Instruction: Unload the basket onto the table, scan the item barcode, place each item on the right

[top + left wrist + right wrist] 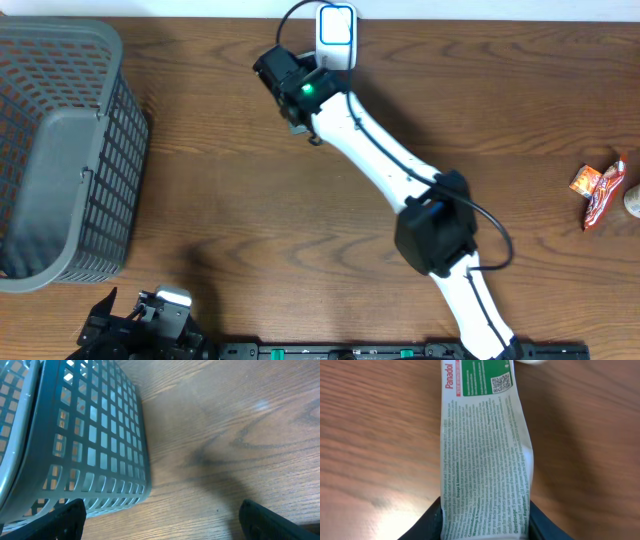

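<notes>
My right gripper (485, 522) is shut on the item, a white Panadol box (485, 455) printed with green text, with a green panel and a QR code at its far end. Its dark fingers (427, 525) press both long sides of the box. In the overhead view the right gripper (290, 85) sits at the back centre, just left of and below a white scanner (336, 35); the box is hidden under the arm there. My left gripper (160, 527) stands wide open with only bare wood between its fingers, near the front left edge (140, 325).
A grey mesh basket (60, 150) fills the left side and stands close to the left gripper (90, 440). A red snack packet (598, 190) lies at the far right edge. My right arm's cable loops at the back.
</notes>
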Robot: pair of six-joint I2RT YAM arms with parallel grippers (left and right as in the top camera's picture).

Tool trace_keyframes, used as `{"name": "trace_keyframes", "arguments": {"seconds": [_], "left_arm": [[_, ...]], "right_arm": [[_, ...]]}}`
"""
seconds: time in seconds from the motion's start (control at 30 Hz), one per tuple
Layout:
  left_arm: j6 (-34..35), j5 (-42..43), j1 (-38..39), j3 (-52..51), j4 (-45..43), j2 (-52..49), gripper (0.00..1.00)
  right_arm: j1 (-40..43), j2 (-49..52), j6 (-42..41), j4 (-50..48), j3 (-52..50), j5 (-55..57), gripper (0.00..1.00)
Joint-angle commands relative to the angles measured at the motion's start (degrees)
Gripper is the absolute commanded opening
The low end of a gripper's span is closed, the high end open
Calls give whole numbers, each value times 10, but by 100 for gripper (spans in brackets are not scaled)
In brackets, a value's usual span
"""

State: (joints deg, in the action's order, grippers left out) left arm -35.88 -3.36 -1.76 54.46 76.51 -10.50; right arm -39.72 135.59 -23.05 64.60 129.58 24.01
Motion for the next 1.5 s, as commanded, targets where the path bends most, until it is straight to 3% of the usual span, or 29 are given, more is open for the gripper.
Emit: {"name": "trace_keyframes", "arguments": {"seconds": [0.0,0.3,0.6,0.9,1.1,1.47], "left_arm": [[-1,-3,2,2,0,1,98],[-1,-3,2,2,0,1,98],[-1,-3,2,2,0,1,98],[-1,-3,2,2,0,1,98],[-1,-3,2,2,0,1,98],[-1,-3,2,2,0,1,98]], "right_arm": [[20,-50,-38,50,5,10,1],[89,-108,-118,223,5,-18,1],[219,-108,-121,327,-9,16,1],[404,-108,-136,320,-41,75,1],[530,-108,-131,246,-86,91,1],[666,-108,-131,163,-145,79,3]]}}
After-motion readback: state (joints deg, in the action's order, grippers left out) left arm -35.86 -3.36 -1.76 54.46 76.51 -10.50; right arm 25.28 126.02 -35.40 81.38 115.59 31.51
